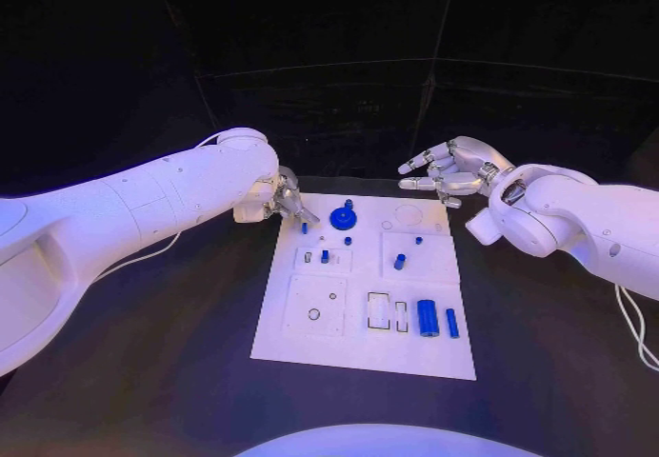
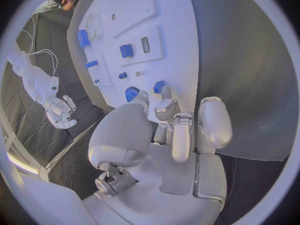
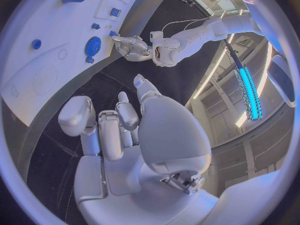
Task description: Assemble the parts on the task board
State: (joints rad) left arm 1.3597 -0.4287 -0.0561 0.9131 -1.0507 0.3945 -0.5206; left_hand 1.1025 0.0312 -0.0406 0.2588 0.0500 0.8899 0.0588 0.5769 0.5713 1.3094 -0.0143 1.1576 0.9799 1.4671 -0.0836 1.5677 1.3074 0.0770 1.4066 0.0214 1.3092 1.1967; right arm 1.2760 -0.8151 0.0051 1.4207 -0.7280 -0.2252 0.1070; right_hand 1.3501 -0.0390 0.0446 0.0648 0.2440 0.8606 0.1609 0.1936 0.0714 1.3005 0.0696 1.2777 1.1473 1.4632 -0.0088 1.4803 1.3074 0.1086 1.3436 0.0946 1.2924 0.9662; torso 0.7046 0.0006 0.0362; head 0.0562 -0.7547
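The white rectangular task board [image 1: 360, 357] lies flat in the middle of the black bench [image 1: 165, 381]. In its shallow recesses sit small blue parts: a round blue disc [image 1: 341, 223] near the far edge, short blue pegs [image 1: 324, 256] at mid-board, and two blue cylinders [image 1: 428, 317] lying near the front. No writing is legible. The left hand [image 1: 282, 202] hovers at the board's far left corner, fingers apart, holding nothing. The right hand [image 1: 450, 171] hangs beyond the far right corner, released, fingers loosely spread.
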